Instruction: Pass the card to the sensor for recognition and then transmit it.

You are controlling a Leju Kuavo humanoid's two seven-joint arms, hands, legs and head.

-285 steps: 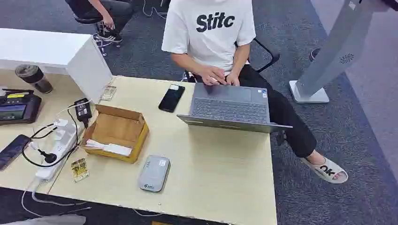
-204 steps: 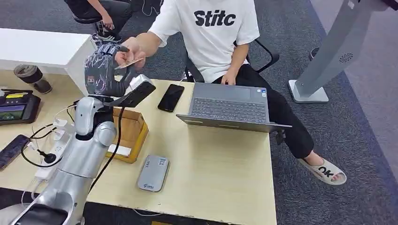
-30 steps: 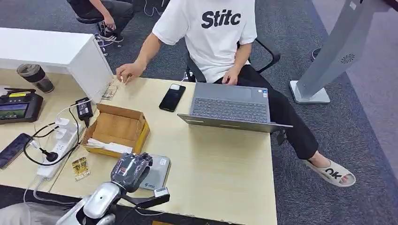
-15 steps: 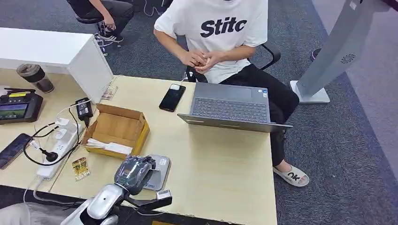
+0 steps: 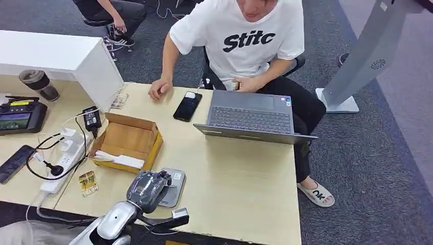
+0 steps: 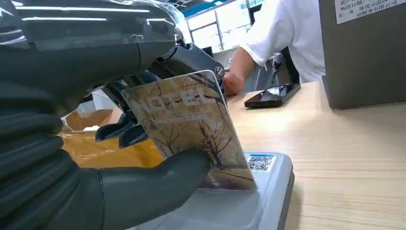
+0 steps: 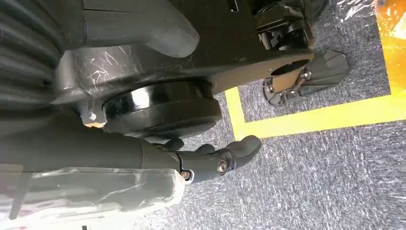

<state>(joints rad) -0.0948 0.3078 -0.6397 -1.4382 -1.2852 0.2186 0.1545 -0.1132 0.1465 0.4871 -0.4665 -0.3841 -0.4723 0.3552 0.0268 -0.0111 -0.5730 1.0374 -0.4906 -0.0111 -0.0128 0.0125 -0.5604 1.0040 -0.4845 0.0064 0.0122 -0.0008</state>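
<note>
My left hand point(image 5: 147, 190) sits over the near end of the grey card sensor point(image 5: 174, 185) at the table's front edge. In the left wrist view the thumb point(image 6: 158, 184) and dark fingers pinch a card printed with bare trees point(image 6: 191, 127). The card stands tilted, and its lower edge touches the top of the sensor point(image 6: 270, 191) beside a QR sticker. My right hand point(image 7: 158, 160) hangs beside my body above grey carpet, its fingers point(image 7: 225, 160) loosely apart with nothing in them.
An open cardboard box point(image 5: 127, 142) lies just behind the sensor, a power strip point(image 5: 64, 163) and a small yellow packet point(image 5: 87, 183) to its left. A laptop point(image 5: 250, 118) and black phone point(image 5: 187, 106) lie farther back. A seated person point(image 5: 245, 46) rests one hand on the table.
My left hand has moved a long way down and across to the sensor. The person has leaned forward and laid a hand on the table beside the phone.
</note>
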